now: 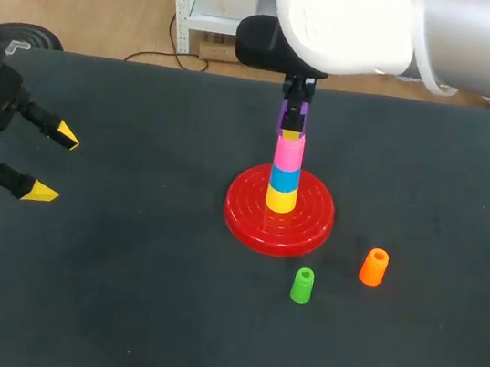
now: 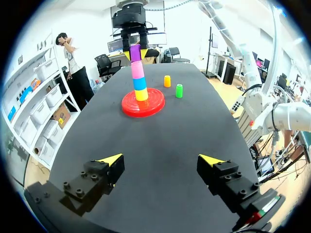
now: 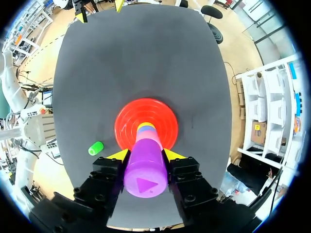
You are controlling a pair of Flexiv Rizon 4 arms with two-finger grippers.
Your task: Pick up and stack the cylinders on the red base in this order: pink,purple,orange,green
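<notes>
**A dark table under even light**

The table point(image 1: 115, 312) is the main piece of furniture. Its top is a matte charcoal sheet, plain and without pattern, and it takes up nearly the whole head view, with the far edge of the table running straight across. In the left wrist view the table point(image 2: 160, 145) is long and carries a soft, pale sheen towards its far end. In the right wrist view the table point(image 3: 146, 58) has rounded corners. Light falls evenly on it, and shadows are faint. A pale speck point(image 1: 129, 351) lies near the table's near edge.
</notes>
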